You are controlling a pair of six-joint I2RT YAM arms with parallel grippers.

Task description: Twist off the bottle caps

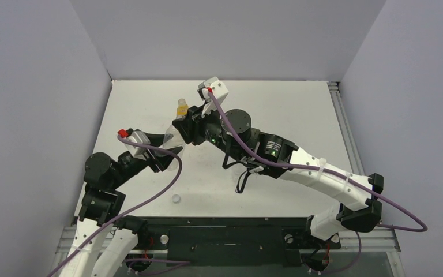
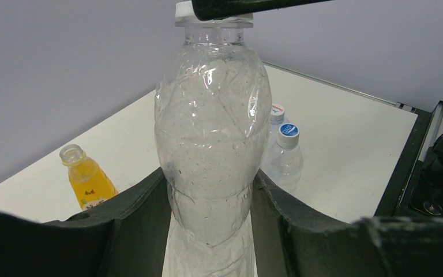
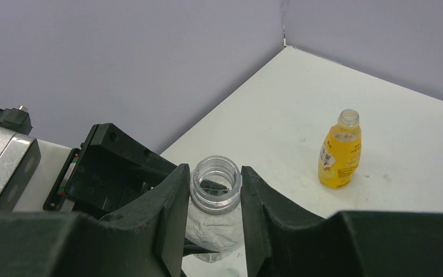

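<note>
My left gripper is shut on the lower body of a clear bottle and holds it upright. In the right wrist view the bottle's neck is bare and its mouth is open. My right gripper has its fingers on both sides of that neck. A small white cap lies on the table near the arm bases. The yellow-orange bottle stands without a cap. Two clear bottles with white caps, one of them blue-topped, stand behind.
Grey walls close the table on the left, back and right. The right arm stretches across the middle of the table. A black rail runs along the near edge between the arm bases.
</note>
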